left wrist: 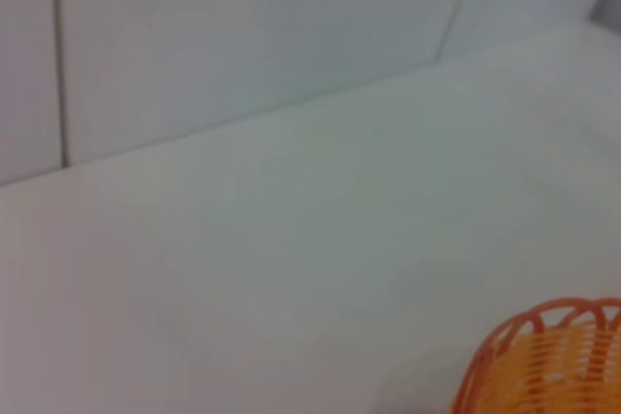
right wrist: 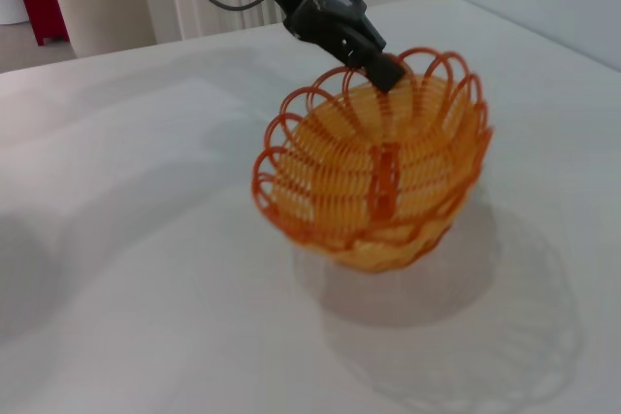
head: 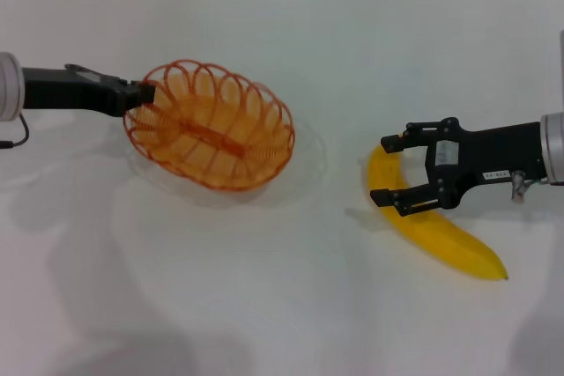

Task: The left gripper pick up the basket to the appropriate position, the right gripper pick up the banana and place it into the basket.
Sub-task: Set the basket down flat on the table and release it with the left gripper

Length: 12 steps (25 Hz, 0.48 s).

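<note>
**Basket gripped at the rim and tilted; banana straddled by spread fingers**

The left gripper (head: 141, 94) is seen at the left of the head view, at the end of a black arm stretched almost level from the left edge. Its fingers are pinched tight on the rim of the basket (head: 211, 125). In the right wrist view the same claw (right wrist: 383, 70) is shown reaching down at a slant from the upper centre of the frame and biting the far edge of the basket (right wrist: 374, 176). The basket is held tilted, its open side turned toward that camera and its gripped edge raised; a soft shadow is cast beneath it on the table (head: 282, 305). It is made of thin orange wire bent into rounded loops, giving a scalloped rim, with closer ribbing across the shallow oval bowl. Only one corner of it (left wrist: 543, 361) appears at the lower right of the left wrist view.

The right gripper (head: 389, 171) is placed at the right of the head view, its black arm entering level from the right edge, a white label on its body. Its fingers are spread wide, one on either side of the upper end of the banana (head: 432, 231); whether they touch it cannot be told. The banana lies flat on the smooth white table, well apart from the basket, curving toward the lower right. It is smooth, glossy, bright yellow, with pointed ends.
</note>
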Available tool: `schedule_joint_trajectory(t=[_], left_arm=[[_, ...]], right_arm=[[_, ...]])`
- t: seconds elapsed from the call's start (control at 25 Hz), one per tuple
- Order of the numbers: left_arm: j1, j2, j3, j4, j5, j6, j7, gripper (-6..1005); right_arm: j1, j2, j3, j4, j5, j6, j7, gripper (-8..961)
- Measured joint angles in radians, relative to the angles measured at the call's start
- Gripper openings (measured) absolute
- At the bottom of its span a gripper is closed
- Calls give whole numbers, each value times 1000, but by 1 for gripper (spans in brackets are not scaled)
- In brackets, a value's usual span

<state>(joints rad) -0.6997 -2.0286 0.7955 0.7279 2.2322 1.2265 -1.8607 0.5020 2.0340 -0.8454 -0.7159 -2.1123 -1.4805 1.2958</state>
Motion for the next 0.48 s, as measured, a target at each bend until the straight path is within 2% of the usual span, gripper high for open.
schedule_joint_trajectory(t=[0.24,0.48], left_arm=[[62,-1,0,-49,-136,-56,-8,54],[77,-2,2,-130,-150,-142,-24,54]], right_arm=[[2,0,-4,12,0,6,-1,862],[-2,0,-12,19,0,25,3,862]])
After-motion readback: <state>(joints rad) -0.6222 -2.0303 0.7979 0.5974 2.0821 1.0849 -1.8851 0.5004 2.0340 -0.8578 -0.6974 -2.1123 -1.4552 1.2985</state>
